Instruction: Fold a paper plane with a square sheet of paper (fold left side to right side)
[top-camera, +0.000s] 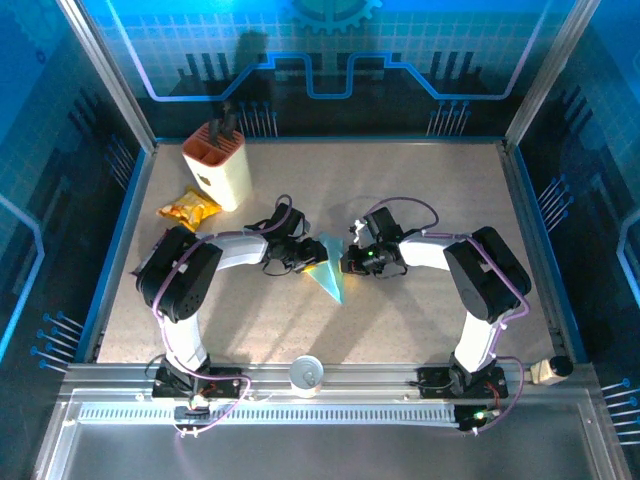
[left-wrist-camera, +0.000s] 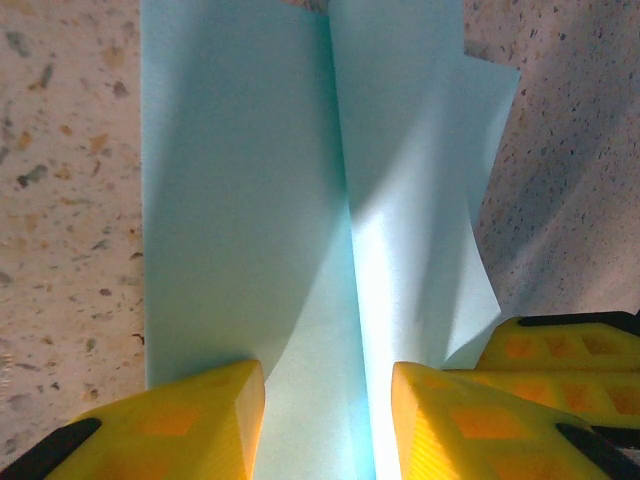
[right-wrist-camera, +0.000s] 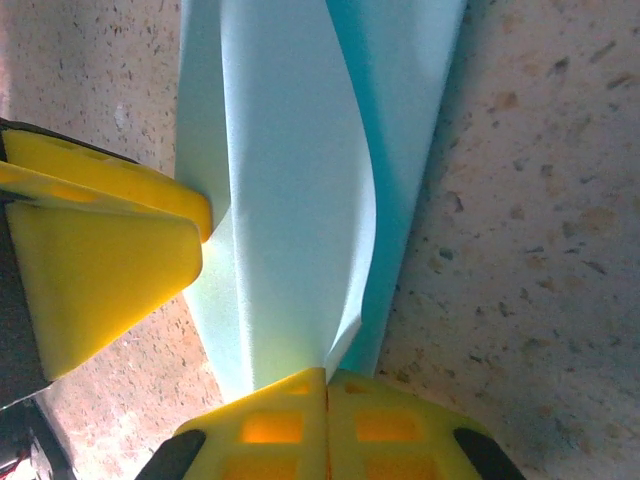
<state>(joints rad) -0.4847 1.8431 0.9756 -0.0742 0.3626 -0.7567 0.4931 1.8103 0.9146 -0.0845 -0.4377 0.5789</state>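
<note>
- One light-blue paper plane (top-camera: 328, 264) is seen near the middle of the desk (top-camera: 430, 190), already narrowed to a kite shape with its sharp tip toward the near edge.
- The left tool (left-wrist-camera: 330, 390) is kept partly open, with one finger set on each side of the centre crease.
- The right tool (right-wrist-camera: 326, 385) is closed, with its tips touching the paper; whether a layer is pinched cannot be told.
- One flap is raised and curled, so pressing it flat is judged to be left.

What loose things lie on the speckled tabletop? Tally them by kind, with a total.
knife block: 1
yellow snack packet: 1
folded light-blue paper: 1
Total: 3
</note>
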